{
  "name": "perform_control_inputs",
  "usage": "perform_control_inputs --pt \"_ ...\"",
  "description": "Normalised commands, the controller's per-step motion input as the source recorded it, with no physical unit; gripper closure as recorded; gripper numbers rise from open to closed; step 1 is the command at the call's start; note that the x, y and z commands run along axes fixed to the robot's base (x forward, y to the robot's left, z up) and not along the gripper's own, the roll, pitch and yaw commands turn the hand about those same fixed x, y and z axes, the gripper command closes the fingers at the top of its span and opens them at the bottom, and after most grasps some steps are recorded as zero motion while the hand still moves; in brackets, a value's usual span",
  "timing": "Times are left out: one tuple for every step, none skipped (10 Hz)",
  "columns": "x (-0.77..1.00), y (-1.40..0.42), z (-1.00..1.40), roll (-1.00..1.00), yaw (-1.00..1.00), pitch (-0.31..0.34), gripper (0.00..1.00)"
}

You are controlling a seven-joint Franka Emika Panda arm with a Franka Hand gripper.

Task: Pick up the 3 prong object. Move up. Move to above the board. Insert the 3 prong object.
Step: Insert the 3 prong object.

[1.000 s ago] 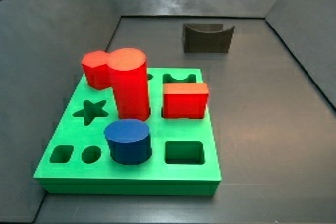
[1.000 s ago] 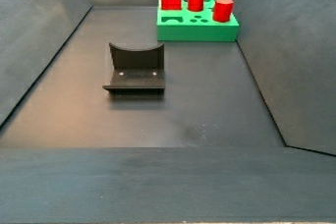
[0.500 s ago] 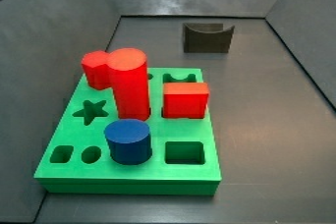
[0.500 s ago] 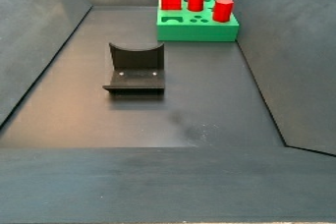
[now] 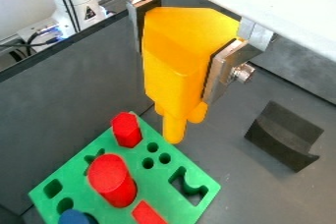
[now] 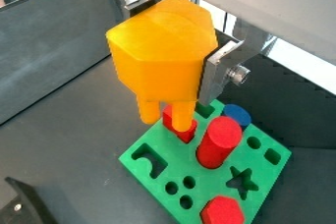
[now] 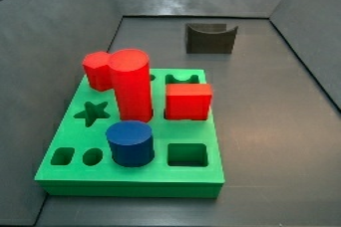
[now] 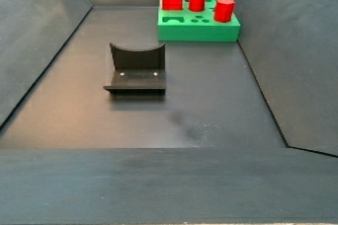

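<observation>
In both wrist views my gripper [image 5: 182,53] [image 6: 174,51] is shut on the 3 prong object [image 5: 175,61] [image 6: 155,59], an orange-yellow piece with a blocky top and thin legs pointing down. The silver fingers [image 5: 225,69] [image 6: 223,71] clamp its sides. It hangs high above the green board [image 5: 55,185] [image 6: 155,170], with its legs seen over the board's edge by a red cylinder. The board also shows in both side views [image 7: 158,178] [image 8: 199,34]. The gripper is out of view in both side views.
On the board stand a tall red cylinder [image 7: 131,87], a red cube [image 7: 188,101] and a blue cylinder [image 7: 130,143]. A dark grey U-shaped block [image 7: 210,38] [image 8: 136,69] sits on the floor away from the board. Grey walls enclose the floor.
</observation>
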Motion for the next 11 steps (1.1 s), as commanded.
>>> perform_control_inputs --pt "-0.13 0.16 -0.7 0.09 -0.01 0.123 1.0" --pt "-0.07 0.18 -0.76 0.08 0.0 0.139 1.0" --pt "-0.01 0.17 -0.77 0.0 -0.09 0.121 1.0" --pt "-0.03 0.19 -0.73 -0.11 -0.46 0.093 1.0" --pt "-0.08 0.21 -0.72 -0.13 -0.69 0.104 1.0" --pt "-0.15 0.18 -0.75 -0.1 -0.75 0.133 1.0" --pt "-0.21 0.19 -0.77 -0.1 -0.74 0.124 1.0" --pt "-0.27 0.05 -0.76 -0.07 -0.52 0.0 1.0" --pt "-0.38 0.0 -0.77 -0.11 -0.33 -0.187 1.0" --pt "-0.24 -0.05 -0.67 -0.11 -0.38 -0.241 1.0" --pt "-0.14 0.0 -0.54 -0.16 -0.33 -0.284 1.0"
